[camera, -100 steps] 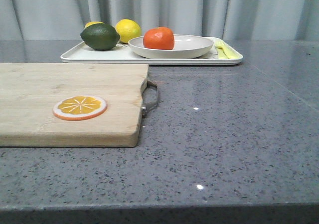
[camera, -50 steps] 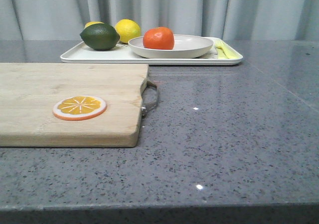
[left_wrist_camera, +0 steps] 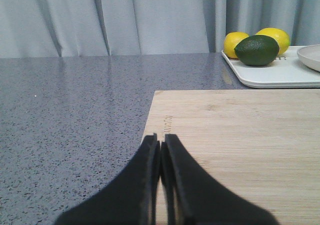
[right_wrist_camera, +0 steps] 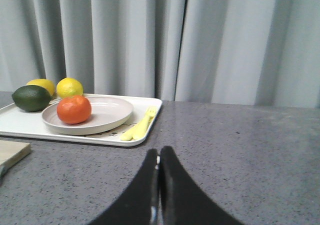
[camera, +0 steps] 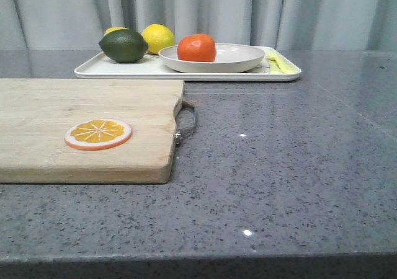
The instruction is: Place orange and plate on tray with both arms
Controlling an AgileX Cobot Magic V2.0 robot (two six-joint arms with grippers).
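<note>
The orange (camera: 196,48) lies in the off-white plate (camera: 239,61), and the plate stands on the white tray (camera: 124,70) at the back of the table. The right wrist view shows the orange (right_wrist_camera: 73,109), the plate (right_wrist_camera: 110,116) and the tray (right_wrist_camera: 20,122) too. My left gripper (left_wrist_camera: 160,137) is shut and empty, above the near left edge of the wooden cutting board (left_wrist_camera: 240,135). My right gripper (right_wrist_camera: 158,151) is shut and empty, over the grey table, short of the tray. Neither gripper shows in the front view.
A green lime (camera: 124,46) and two yellow lemons (camera: 159,38) lie on the tray's left part. A yellow fork (camera: 277,62) lies at its right end. An orange slice (camera: 98,134) lies on the cutting board (camera: 74,115), whose metal handle (camera: 187,121) faces right.
The whole front view has shifted very slightly. Nothing on the table has moved.
</note>
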